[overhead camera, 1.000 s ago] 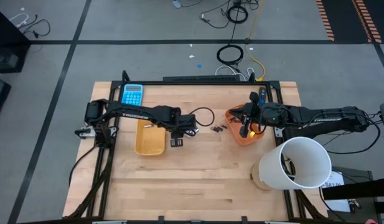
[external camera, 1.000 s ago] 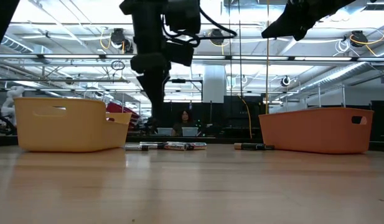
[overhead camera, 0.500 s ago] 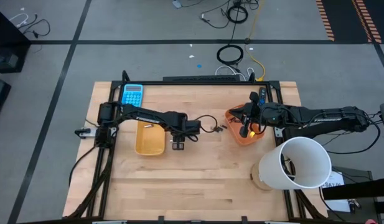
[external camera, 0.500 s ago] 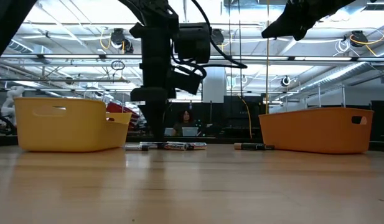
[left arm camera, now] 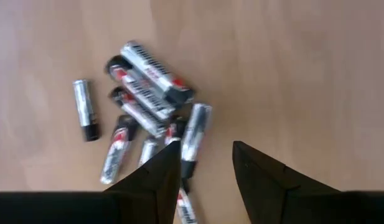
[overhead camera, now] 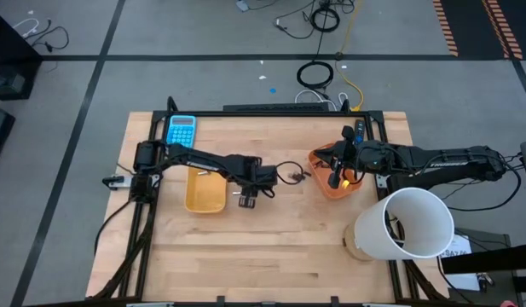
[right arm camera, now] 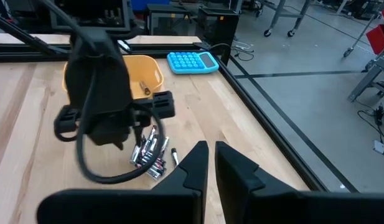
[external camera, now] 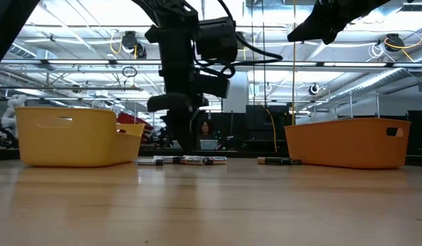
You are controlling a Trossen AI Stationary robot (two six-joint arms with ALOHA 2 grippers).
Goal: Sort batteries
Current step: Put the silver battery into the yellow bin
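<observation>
From above, the left gripper (overhead camera: 254, 183) reaches across the wooden tabletop (overhead camera: 271, 247) toward a small pile of batteries (overhead camera: 298, 176) lying between the yellow tray (overhead camera: 205, 194) and the orange tray (overhead camera: 335, 186). The right gripper (overhead camera: 334, 162) hangs over the orange tray. A blue calculator (overhead camera: 182, 130) sits near the tabletop's far left corner, and a white cylinder (overhead camera: 405, 223) stands at the right edge.

At tabletop level, the batteries (external camera: 187, 160) lie in a low row between the yellow tray (external camera: 74, 137) and the orange tray (external camera: 351, 142), with the left arm's dark wrist above them.

From the left wrist, the left gripper (left arm camera: 207, 168) stands partly open and empty just above the batteries (left arm camera: 148, 109), silvery ones mixed with dark ones, one lying slightly apart.

From the right wrist, the right gripper (right arm camera: 210, 163) shows its fingers nearly together, holding nothing visible; beyond lie the batteries (right arm camera: 151, 152), the yellow tray (right arm camera: 148, 71) and the calculator (right arm camera: 192, 61).
</observation>
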